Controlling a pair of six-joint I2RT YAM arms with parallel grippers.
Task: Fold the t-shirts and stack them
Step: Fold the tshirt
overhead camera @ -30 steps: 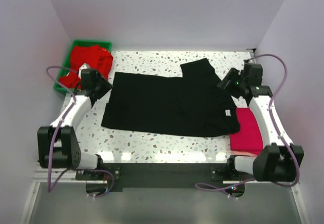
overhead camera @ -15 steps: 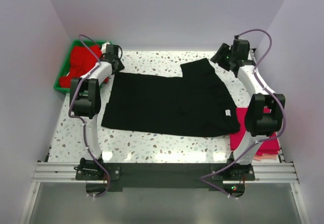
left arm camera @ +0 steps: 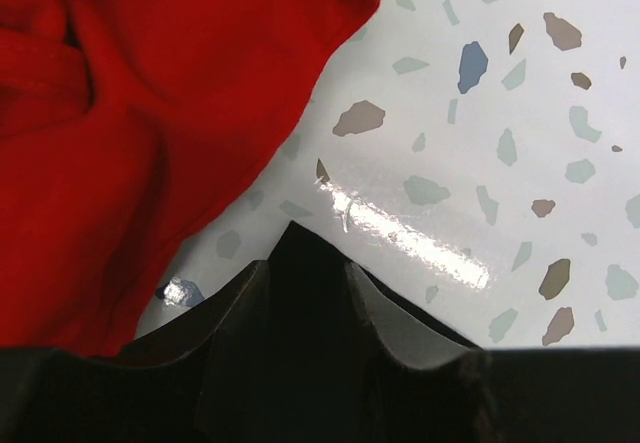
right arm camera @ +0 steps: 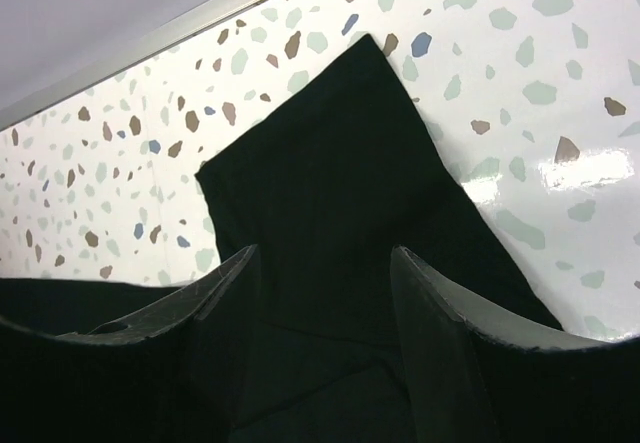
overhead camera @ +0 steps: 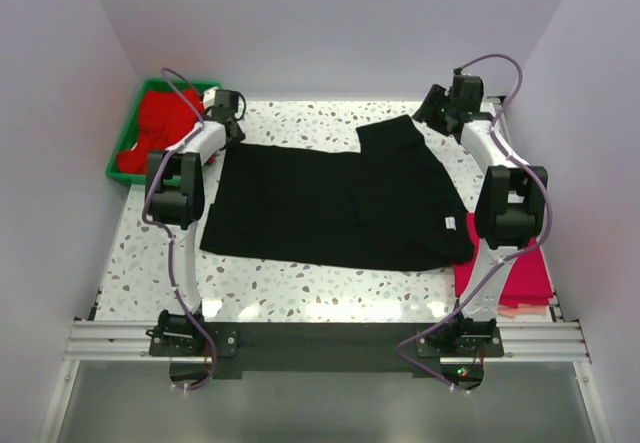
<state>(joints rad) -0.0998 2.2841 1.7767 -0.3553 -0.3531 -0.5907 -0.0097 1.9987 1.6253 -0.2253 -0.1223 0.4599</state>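
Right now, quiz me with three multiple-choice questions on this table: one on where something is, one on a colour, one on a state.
1. Where are the red shirts?
A in the green tray at the far left
B at the near edge
C on the floor

2. What colour is the folded shirt at the near right?
A blue
B magenta-pink
C white

3. How does the black t-shirt lie?
A rolled into a ball
B hanging in the air
C spread out on the table

Answers: 1 A, the red cloth fills the tray. 2 B, pink shows beside the right arm. 3 C, its body and one sleeve lie open in the middle.
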